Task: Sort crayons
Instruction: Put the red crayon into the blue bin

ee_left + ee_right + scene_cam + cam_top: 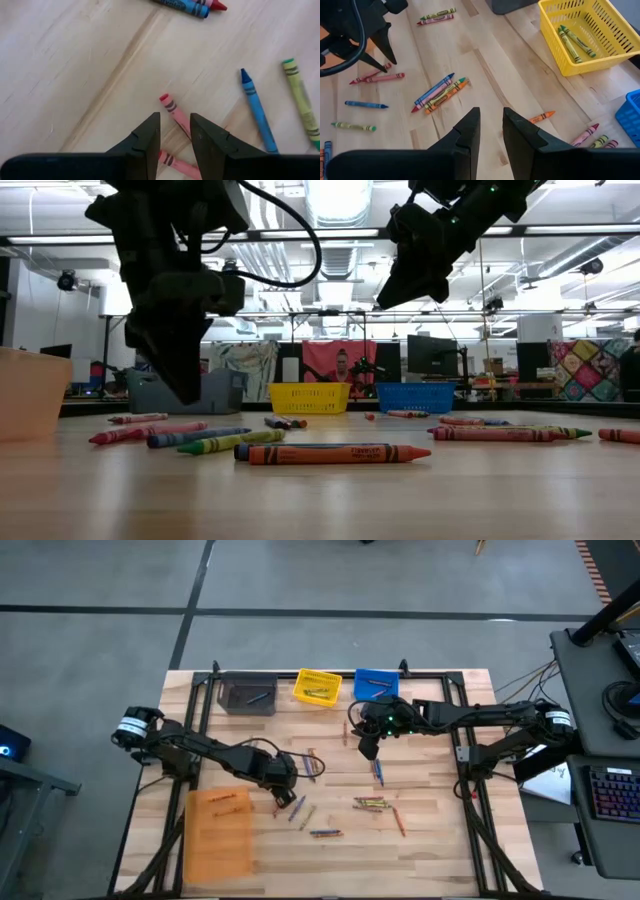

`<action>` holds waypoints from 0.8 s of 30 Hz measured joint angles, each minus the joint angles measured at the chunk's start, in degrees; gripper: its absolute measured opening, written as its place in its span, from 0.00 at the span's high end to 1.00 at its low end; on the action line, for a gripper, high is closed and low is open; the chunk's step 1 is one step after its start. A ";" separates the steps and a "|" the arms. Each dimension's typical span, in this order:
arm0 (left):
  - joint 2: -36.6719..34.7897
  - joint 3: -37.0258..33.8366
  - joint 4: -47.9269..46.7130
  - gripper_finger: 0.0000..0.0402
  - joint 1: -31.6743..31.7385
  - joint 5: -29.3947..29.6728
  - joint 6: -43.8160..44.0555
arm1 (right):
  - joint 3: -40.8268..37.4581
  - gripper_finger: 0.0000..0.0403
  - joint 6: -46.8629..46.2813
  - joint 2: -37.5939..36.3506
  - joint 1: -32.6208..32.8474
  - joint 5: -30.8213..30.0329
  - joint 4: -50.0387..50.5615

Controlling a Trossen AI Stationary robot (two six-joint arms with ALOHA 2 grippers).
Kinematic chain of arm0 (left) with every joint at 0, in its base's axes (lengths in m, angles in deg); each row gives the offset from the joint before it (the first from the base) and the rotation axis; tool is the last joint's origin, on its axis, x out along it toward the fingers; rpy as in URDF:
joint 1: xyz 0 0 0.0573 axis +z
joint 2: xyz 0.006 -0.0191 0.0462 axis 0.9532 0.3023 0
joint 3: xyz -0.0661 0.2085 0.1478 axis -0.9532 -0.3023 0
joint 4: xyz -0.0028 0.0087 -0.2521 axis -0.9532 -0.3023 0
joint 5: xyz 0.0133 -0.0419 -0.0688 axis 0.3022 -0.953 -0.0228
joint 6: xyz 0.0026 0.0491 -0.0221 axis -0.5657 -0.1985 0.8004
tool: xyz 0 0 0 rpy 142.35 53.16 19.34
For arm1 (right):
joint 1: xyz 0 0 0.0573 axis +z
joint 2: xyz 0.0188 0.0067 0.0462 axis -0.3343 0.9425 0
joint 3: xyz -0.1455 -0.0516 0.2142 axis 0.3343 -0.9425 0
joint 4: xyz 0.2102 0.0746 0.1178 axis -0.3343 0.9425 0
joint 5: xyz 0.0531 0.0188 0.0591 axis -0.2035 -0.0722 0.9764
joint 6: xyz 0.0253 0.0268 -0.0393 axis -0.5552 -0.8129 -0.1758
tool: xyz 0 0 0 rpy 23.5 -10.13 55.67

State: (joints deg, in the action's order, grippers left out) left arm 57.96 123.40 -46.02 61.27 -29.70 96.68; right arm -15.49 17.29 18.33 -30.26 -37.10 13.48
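The left arm reaches from the table's left edge across the wood, elbow bent, its wrist tipped down so the left gripper (283, 792) stands low over the board just right of the orange bin (220, 830). In the left wrist view its two dark fingers (145, 142) stand a narrow gap apart, straddling a red crayon (173, 110) that lies flat on the table between their tips; whether they actually pinch it I cannot tell. A second red crayon (176, 165) lies just behind it, and a blue crayon (257, 110) and a yellow-green crayon (301, 100) lie near, away from the bin.

The right arm stretches in from the table's right edge, nearly straight, and the right gripper (368, 748) hangs well above the board, below the blue bin (376, 685). Its fingers (467, 132) are a narrow gap apart with nothing between them.

The crayons (372, 803) are scattered over the middle of the table, to the right of the orange bin; a few already lie in the yellow bin (317, 688) and one in the grey bin (248, 695).
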 joint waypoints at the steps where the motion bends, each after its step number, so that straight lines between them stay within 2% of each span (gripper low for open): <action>1: 0.05 0.00 0.02 0.78 0.00 0.00 0.00 | 0.00 0.83 0.00 0.00 -0.01 0.00 -0.01; 4: 0.08 0.00 0.02 0.78 0.00 0.00 -0.45 | -0.02 0.83 0.56 0.00 0.71 0.70 0.04; 7: -0.02 0.00 -0.69 0.78 0.00 -0.02 -1.13 | -0.85 0.83 5.59 0.00 2.64 6.55 -0.01; 9: -0.23 0.00 -2.23 0.78 0.00 -0.04 -1.73 | -1.88 0.84 7.48 0.00 4.29 8.26 -0.83; 18: -1.19 2.15 -2.52 0.78 0.00 1.44 -8.29 | -7.37 0.88 7.06 0.00 9.69 7.73 -9.47; 24: -1.21 3.76 -1.31 0.78 -0.19 2.92 -13.65 | -8.07 0.91 7.51 0.84 11.91 7.62 -14.63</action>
State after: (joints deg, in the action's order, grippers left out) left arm 56.75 127.16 -47.33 61.08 -26.78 83.02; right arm -23.56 24.81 19.18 -18.34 -29.48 -1.15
